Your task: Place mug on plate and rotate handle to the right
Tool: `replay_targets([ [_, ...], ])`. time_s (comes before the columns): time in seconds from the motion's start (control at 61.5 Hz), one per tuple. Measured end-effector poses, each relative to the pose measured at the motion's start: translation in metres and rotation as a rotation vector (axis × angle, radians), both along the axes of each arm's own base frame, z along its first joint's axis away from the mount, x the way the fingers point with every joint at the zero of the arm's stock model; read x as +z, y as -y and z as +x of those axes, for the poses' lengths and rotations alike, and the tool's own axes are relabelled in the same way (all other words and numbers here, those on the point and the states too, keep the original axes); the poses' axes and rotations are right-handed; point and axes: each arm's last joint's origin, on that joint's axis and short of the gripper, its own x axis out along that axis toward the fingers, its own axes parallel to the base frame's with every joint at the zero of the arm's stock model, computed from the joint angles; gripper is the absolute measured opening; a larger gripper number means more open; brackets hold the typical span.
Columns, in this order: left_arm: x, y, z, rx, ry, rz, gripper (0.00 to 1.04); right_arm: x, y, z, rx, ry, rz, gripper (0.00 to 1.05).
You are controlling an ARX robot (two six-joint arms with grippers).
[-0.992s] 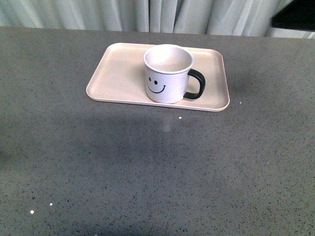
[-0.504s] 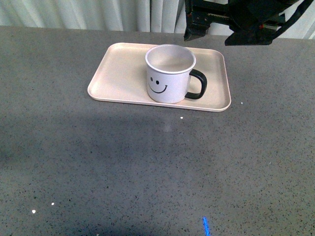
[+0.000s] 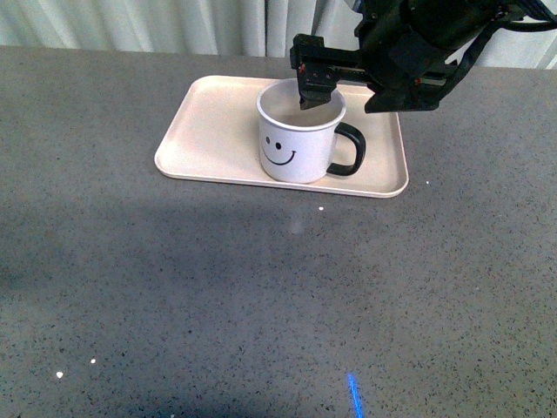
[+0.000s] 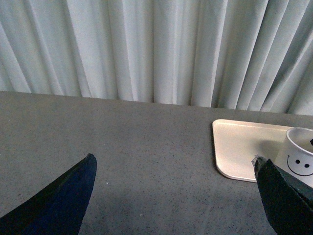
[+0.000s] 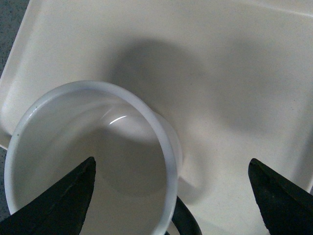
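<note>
The white mug (image 3: 294,144) with its black smiley face stands upright on the beige-pink plate (image 3: 200,131). Its black handle (image 3: 350,150) points right. My right gripper (image 3: 345,104) hangs open just above the mug's right side, one finger over the mug's mouth, the other beyond the handle. In the right wrist view the mug rim (image 5: 164,134) and the handle (image 5: 183,220) lie between the spread fingers of the right gripper (image 5: 171,164), over the plate (image 5: 234,73). My left gripper (image 4: 176,160) is open and empty over the table, left of the plate (image 4: 239,147) and mug (image 4: 299,159).
The grey speckled table (image 3: 261,287) stretches wide in front of the plate. White curtains (image 4: 156,49) hang along the table's far edge. The right arm's dark body (image 3: 426,43) looms above the plate's back right corner.
The right arm has come in from the upper right and dropped to the mug's rim over the handle side. Mug and plate have stayed put.
</note>
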Motion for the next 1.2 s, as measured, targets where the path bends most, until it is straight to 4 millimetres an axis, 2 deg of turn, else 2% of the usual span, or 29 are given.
replay_targets([
  [0.309, 0.0, 0.0, 0.0, 0.0, 0.0, 0.0, 0.95, -0.006, -0.006, 0.012, -0.024, -0.031, 0.003, 0.36],
  [0.537, 0.0, 0.0, 0.0, 0.0, 0.0, 0.0, 0.95, 0.005, -0.004, 0.018, -0.027, -0.032, 0.021, 0.01],
  [0.602, 0.0, 0.0, 0.0, 0.0, 0.0, 0.0, 0.95, 0.012, -0.002, 0.02, -0.016, -0.027, 0.017, 0.02],
  [0.878, 0.0, 0.0, 0.0, 0.0, 0.0, 0.0, 0.95, 0.035, 0.01, 0.04, 0.258, 0.04, -0.019, 0.02],
  [1.09, 0.0, 0.0, 0.0, 0.0, 0.0, 0.0, 0.95, 0.028, 0.018, 0.056, 0.484, 0.063, -0.152, 0.02],
  [1.204, 0.0, 0.0, 0.0, 0.0, 0.0, 0.0, 0.95, 0.027, 0.018, 0.062, 0.598, 0.075, -0.139, 0.02],
])
